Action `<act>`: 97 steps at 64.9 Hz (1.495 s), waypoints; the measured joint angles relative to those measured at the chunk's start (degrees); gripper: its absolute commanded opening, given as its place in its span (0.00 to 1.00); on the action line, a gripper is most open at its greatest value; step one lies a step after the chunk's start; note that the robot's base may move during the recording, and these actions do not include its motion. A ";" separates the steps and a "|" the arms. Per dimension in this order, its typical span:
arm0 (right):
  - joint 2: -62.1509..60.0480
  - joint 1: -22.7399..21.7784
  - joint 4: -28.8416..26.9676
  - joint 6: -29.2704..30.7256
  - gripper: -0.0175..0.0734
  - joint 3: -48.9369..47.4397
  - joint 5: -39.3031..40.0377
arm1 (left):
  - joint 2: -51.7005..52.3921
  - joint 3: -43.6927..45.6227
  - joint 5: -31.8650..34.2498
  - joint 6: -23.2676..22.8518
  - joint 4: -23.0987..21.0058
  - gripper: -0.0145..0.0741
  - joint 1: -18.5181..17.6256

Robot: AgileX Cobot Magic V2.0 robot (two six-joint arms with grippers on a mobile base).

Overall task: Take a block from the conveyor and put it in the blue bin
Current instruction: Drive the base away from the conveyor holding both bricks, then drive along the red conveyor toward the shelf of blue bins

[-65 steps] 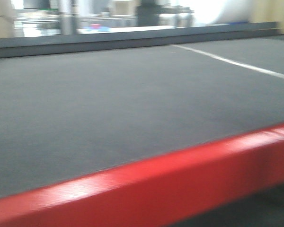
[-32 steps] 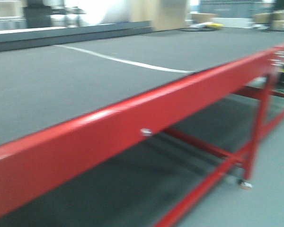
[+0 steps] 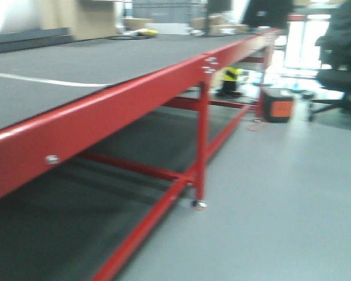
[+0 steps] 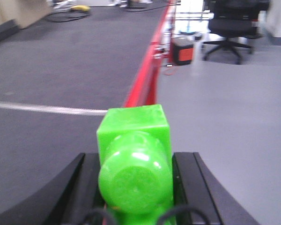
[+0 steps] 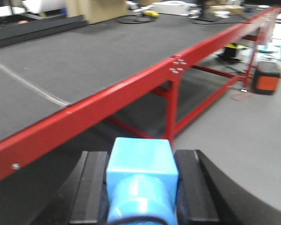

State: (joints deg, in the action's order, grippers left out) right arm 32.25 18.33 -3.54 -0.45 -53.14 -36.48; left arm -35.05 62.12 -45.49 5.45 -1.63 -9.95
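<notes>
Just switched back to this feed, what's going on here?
The right gripper is shut on the blue block, lifted clear of the conveyor, which lies ahead with its red frame. The left gripper holds a green block the same way. No blue bin shows in any view, so the drop is not yet done.

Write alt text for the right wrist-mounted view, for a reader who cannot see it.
A light blue block sits between the two black fingers of the right gripper, in the foreground. Beyond it runs the conveyor, a dark belt on a red frame, with grey floor and an orange box at the right.
</notes>
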 measured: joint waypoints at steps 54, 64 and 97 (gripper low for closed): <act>0.00 0.00 0.00 0.10 0.02 0.00 0.00 | 0.00 0.00 0.00 0.00 0.00 0.04 0.00; 0.00 0.00 0.00 0.10 0.02 0.00 0.00 | 0.00 0.00 0.00 0.00 0.00 0.04 0.00; -0.10 0.00 0.00 0.10 0.02 0.00 0.10 | 0.04 0.00 0.00 0.00 0.00 0.04 0.00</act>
State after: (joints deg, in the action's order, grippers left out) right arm 32.15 18.33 -3.54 -0.35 -53.14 -36.37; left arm -35.01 62.12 -45.49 5.45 -1.63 -9.95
